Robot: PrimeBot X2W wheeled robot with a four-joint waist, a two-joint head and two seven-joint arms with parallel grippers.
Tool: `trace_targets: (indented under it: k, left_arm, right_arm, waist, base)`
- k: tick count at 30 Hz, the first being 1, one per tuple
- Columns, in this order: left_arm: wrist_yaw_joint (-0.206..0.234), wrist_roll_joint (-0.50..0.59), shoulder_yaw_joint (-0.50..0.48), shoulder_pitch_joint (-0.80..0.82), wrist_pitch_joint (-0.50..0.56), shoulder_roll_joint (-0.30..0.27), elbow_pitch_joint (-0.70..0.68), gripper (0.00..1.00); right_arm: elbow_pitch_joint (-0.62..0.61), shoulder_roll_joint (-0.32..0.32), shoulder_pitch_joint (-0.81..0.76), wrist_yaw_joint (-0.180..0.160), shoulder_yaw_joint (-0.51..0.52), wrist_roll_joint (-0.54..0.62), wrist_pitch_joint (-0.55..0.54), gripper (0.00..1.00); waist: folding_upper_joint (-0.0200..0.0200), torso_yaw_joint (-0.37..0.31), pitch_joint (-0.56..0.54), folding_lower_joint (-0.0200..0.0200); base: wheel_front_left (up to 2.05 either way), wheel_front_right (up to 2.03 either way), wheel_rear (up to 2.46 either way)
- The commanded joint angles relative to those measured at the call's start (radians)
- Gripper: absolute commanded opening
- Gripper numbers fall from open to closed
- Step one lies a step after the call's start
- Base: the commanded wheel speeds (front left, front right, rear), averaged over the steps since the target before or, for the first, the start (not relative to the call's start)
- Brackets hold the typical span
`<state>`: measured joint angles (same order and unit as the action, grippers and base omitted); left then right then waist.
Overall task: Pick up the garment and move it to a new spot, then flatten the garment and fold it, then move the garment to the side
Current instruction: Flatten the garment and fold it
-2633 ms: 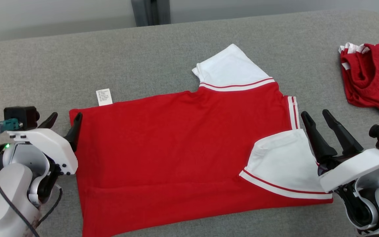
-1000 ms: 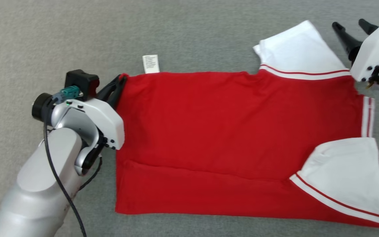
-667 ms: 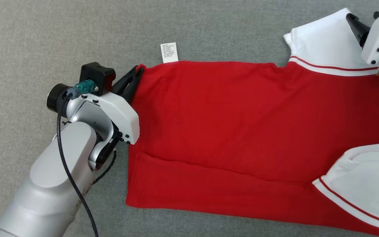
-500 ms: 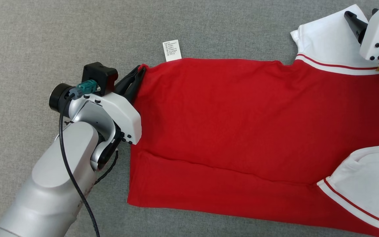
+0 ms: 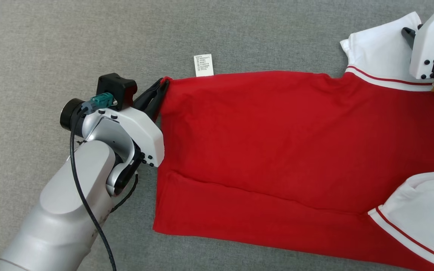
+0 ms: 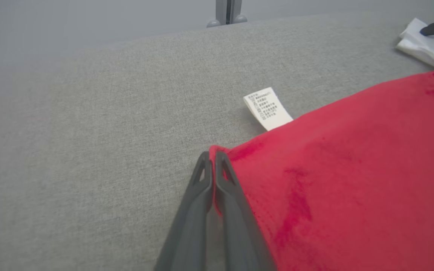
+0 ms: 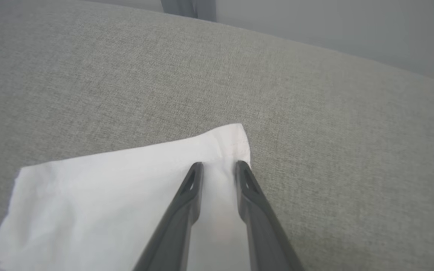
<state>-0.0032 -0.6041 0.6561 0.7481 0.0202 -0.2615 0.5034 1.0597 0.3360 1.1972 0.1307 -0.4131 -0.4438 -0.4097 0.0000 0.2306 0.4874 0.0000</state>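
The left end effector (image 6: 210,155) is clenched, and its wrist view makes that plain: the two dark fingers are pressed flat together with the red corner of the garment (image 5: 277,143) nipped between them. The head view gives what that close-up cannot. This is the far left corner of the hem, and the garment lies spread flat on the grey bench (image 5: 89,37), reaching off to the right. A white care label (image 5: 203,64) sticks out from the far edge, just beside the pinched corner.

Over to the right end effector (image 7: 220,165). Its own view shows the fingers apart with a narrow gap, tips down on the white sleeve (image 7: 107,188) close to its far corner, and a strip of white cloth showing between them. Whether they hold that cloth cannot be told. In the head view its white housing hides most of this, with just one dark finger tip on the sleeve.

The left forearm comes up from the lower left of the head view, wrist bent, fingers angled up and to the right into the corner. The right wrist sits at the upper right edge, over the far sleeve. A second white sleeve (image 5: 420,203) lies folded in at the near right.
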Motion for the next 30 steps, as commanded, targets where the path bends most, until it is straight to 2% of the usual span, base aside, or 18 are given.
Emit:
trace_targets:
  k: [1,9,12,13,21,30]
  left_arm:
    - [-0.003,-0.004,-0.001,0.013,0.0,0.001,0.006,0.0]
    - [0.0,-0.012,-0.001,0.025,0.002,-0.002,0.013,0.0]
    - [0.003,-0.011,-0.003,0.024,-0.001,-0.007,0.012,0.0]
    - [0.005,-0.011,-0.004,0.024,-0.002,-0.009,0.011,0.0]
    - [0.015,-0.027,-0.017,0.007,-0.005,-0.031,0.017,0.0]
    - [0.012,-0.098,-0.069,-0.031,0.002,-0.061,0.044,0.0]
  right_arm:
    - [0.016,0.006,-0.01,0.0,-0.005,-0.002,0.014,0.4]
    - [0.069,-0.012,0.021,0.0,-0.024,-0.003,0.06,0.34]
    - [0.081,-0.006,0.043,0.0,-0.032,0.003,0.091,0.16]
    - [0.083,-0.005,0.053,0.0,-0.032,0.004,0.106,0.0]
    - [0.075,-0.01,0.088,0.0,-0.059,-0.01,0.193,0.0]
    - [-0.055,0.004,-0.011,0.0,-0.141,-0.117,0.269,0.0]
  waist:
    - [0.0,0.007,-0.004,0.0]
    - [0.0,0.014,0.001,0.0]
    - [0.0,0.01,0.005,0.0]
    - [0.0,0.007,0.007,0.0]
    - [0.0,-0.042,0.0,0.0]
    - [0.0,-0.111,-0.045,0.0]
  base:
    - [0.0,0.0,0.0]
    - [0.0,0.0,0.0]
    - [0.0,0.0,0.0]
    - [0.0,0.0,0.0]
    - [0.0,0.0,0.0]
    - [0.0,0.0,0.0]
